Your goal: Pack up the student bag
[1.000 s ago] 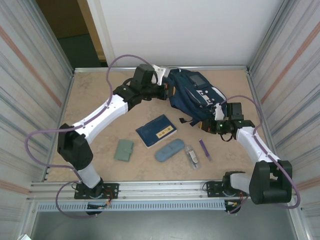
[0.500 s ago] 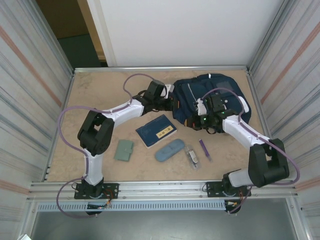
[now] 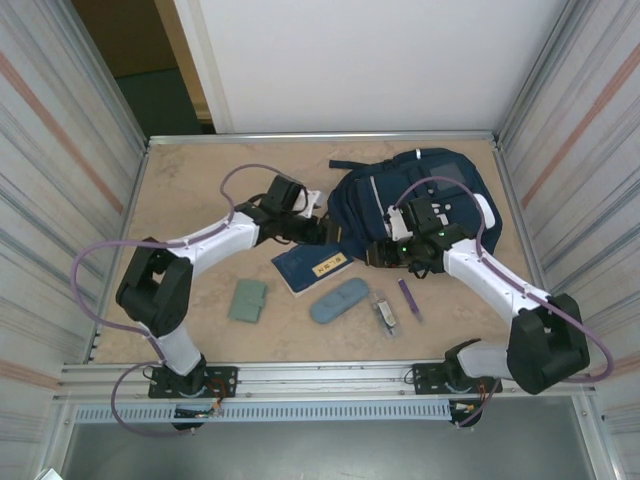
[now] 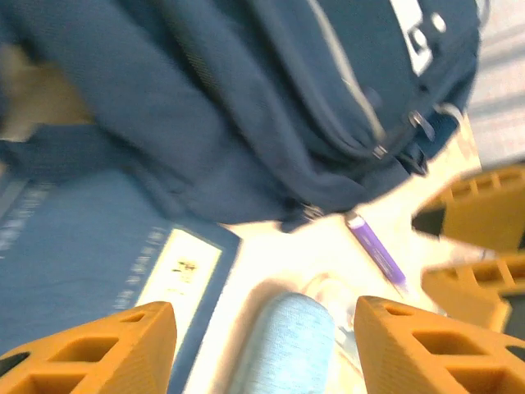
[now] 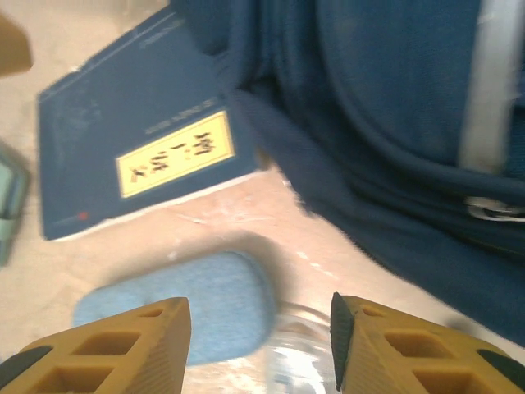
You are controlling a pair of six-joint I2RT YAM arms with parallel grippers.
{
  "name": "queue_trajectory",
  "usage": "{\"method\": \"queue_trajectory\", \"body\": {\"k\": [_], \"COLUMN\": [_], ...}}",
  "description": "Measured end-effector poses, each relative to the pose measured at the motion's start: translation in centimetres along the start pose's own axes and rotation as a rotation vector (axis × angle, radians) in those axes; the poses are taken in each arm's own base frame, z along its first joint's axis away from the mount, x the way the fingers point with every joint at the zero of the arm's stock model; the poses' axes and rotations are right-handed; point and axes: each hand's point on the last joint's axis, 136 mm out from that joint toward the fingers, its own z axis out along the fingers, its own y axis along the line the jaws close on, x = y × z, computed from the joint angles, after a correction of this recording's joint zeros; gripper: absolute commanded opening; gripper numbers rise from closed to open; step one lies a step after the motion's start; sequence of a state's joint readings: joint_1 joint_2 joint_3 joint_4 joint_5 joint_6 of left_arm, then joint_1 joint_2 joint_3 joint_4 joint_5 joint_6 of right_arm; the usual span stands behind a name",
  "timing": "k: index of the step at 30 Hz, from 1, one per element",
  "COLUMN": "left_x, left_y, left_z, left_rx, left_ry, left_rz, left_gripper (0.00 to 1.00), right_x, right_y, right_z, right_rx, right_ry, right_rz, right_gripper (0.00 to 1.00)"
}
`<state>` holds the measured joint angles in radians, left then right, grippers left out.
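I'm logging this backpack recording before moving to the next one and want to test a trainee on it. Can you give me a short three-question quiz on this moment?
1. True or false: the left gripper is clamped on the student bag.
2. Fill in: the purple pen lies on the robot's ___ side.
3. Which item lies between the green wallet and the clear packet?

Key:
1. False. Its jaws stand open with nothing between them.
2. Right.
3. The blue-grey oval case.
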<state>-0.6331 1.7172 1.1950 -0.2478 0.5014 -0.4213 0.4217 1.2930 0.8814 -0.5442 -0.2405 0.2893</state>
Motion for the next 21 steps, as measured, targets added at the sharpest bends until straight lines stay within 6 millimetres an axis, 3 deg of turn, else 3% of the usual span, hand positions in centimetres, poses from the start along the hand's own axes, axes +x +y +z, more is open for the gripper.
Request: {"method": "queue_trajectory", "body": {"k": [4,8,12,13,17,19,21], "left_x": [2.1,2.4,2.1,1.9,1.5,1.5,1.5], "left_y": [-2.3,-2.2,-1.9,-2.0,-2.3,-2.3,-2.3], "left_z": [2.6,4.4,4.9,4.9,5.2,5.4,5.6], "left_rx": [0.036,0.058,0.079,0.086,0.126,0.137,0.138], "left_ry": [0.055,0.05,0.018,0.004,-0.059,-0.089,-0.12], "left_rz": [0.082,0.113,0.148,0.162,0.228,0.271,0.324], "left_gripper": [0.57,0.58,0.58,0.58,0.58,0.58,0.58], "right_x": [-1.1,-1.4,-0.1,0.2,0.6,0.4,-0.3], "right_y": [-2.1,-3.8,-4.5,-4.6,-4.9,-4.6,-3.8], "right_z": [-0.1,1.1,3.0,3.5,4.6,4.4,3.8], "right_rx": [0.143,0.234,0.227,0.221,0.204,0.182,0.138], "right_ry": [0.013,0.081,0.184,0.209,0.252,0.242,0.187], "right_rz": [-0.11,-0.284,-0.417,-0.445,-0.519,-0.534,-0.541], "right_gripper": [0.5,0.51,0.51,0.47,0.08,0.0,0.0]}}
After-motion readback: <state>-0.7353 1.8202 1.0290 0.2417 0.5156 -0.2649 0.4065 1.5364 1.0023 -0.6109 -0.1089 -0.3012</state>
